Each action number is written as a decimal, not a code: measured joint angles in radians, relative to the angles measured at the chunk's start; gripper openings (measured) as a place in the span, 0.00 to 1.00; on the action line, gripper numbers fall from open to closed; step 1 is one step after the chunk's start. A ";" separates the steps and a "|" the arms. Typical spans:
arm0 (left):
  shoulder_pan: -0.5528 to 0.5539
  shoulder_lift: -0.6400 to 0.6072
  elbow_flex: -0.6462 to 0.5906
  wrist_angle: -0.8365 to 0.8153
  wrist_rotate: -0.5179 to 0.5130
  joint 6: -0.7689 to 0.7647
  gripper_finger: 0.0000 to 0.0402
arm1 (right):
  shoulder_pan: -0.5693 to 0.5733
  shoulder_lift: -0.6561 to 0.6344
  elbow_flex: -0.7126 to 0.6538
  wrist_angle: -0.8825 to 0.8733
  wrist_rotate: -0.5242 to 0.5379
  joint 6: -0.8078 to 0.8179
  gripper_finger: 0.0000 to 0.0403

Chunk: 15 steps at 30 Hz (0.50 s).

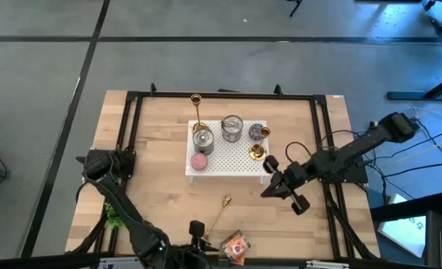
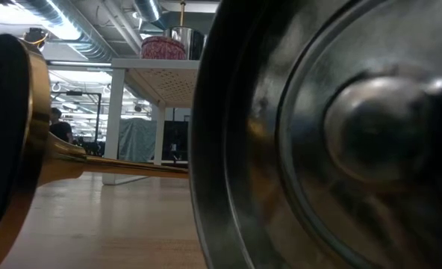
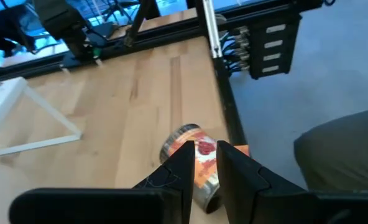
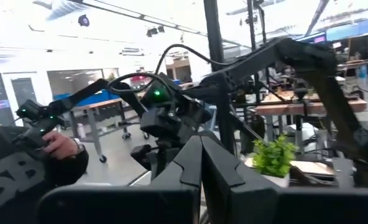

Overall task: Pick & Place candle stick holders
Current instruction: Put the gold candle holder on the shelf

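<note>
From above, a candle holder [image 1: 219, 214] lies near the table's [image 1: 154, 187] front edge; the left gripper [image 3: 202, 163] is nearly closed and empty, the right gripper [image 4: 201, 163] closed and empty.

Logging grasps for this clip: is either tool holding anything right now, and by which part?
Nothing is held. The right tool is shut on nothing, raised beside the white shelf. The left tool, nearly shut, hovers by the toppled tin.
</note>
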 joint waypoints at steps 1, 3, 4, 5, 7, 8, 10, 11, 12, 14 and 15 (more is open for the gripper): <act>-0.001 0.000 0.000 0.002 0.004 -0.007 0.15 | 0.010 0.010 0.012 -0.002 -0.003 0.000 0.01; -0.005 -0.002 0.000 -0.001 0.003 -0.010 0.15 | 0.035 0.018 0.037 -0.030 -0.013 -0.013 0.01; -0.006 -0.003 0.000 0.000 0.001 -0.011 0.15 | 0.052 0.020 0.054 -0.053 -0.022 -0.028 0.01; -0.006 -0.004 0.000 0.000 -0.007 -0.010 0.15 | 0.071 0.020 0.069 -0.081 -0.029 -0.045 0.01; -0.007 -0.005 0.000 0.000 -0.017 -0.002 0.15 | 0.116 0.021 0.100 -0.125 -0.031 -0.092 0.01; -0.007 -0.005 0.000 -0.001 -0.019 0.006 0.15 | 0.140 0.021 0.118 -0.142 -0.031 -0.118 0.01; 0.001 -0.005 0.000 0.000 -0.025 0.015 0.15 | 0.189 0.021 0.154 -0.187 -0.003 -0.177 0.01; 0.007 -0.005 0.000 -0.001 -0.031 0.017 0.15 | 0.213 0.021 0.172 -0.214 0.025 -0.202 0.01; 0.015 -0.005 0.000 -0.001 -0.038 0.017 0.15 | 0.236 0.021 0.190 -0.241 0.059 -0.223 0.01; 0.032 -0.005 0.000 -0.001 -0.043 0.017 0.15 | 0.276 0.021 0.224 -0.298 0.131 -0.267 0.01; 0.041 -0.005 0.000 -0.001 -0.043 0.016 0.15 | 0.293 0.021 0.238 -0.326 0.170 -0.279 0.01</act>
